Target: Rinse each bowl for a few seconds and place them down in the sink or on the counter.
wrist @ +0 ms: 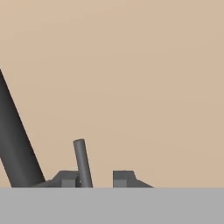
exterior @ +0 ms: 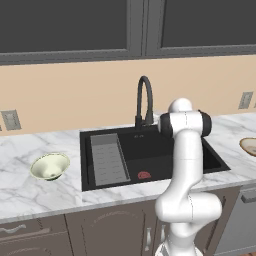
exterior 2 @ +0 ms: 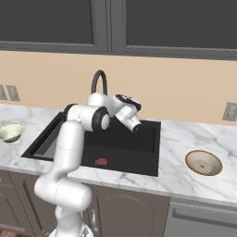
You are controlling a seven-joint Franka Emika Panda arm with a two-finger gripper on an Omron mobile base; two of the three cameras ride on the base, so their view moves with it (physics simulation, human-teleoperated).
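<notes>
Two bowls sit on the counter (exterior: 35,192), one each side of the sink (exterior: 150,152), neither touched by the robot. Pale cream-green bowl (exterior: 49,166) rests left of the basin, just off its left rim, slightly tilted, opening up and toward the camera; in the right base view it shows at the far left edge (exterior 2: 11,132). Shallow beige bowl (exterior 2: 203,162) with brownish rim lies flat on the marble right of the sink, apart from the basin edge; the left base view catches only a sliver of it at the right border (exterior: 248,146).

Sink is a black rectangular basin with a grey ribbed rack (exterior: 107,159) along its left side and a red drain (exterior: 144,175) near the front. Black arched faucet (exterior: 144,100) stands at the back rim, centre.

White arm rises in front of the cabinets, elbow bent over the basin. Gripper (exterior 2: 135,127) is up by the back of the sink, near the faucet base, above the basin's rear. In the hand view the two dark fingertips (wrist: 124,177) stand a small gap apart, only slightly parted, nothing pinched between them. A thin dark rod (wrist: 82,162), likely the faucet handle, stands just beside the left tip; contact cannot be told. Thick faucet neck crosses the hand view's left side (wrist: 13,144). Beige wall (wrist: 131,78) behind.
</notes>
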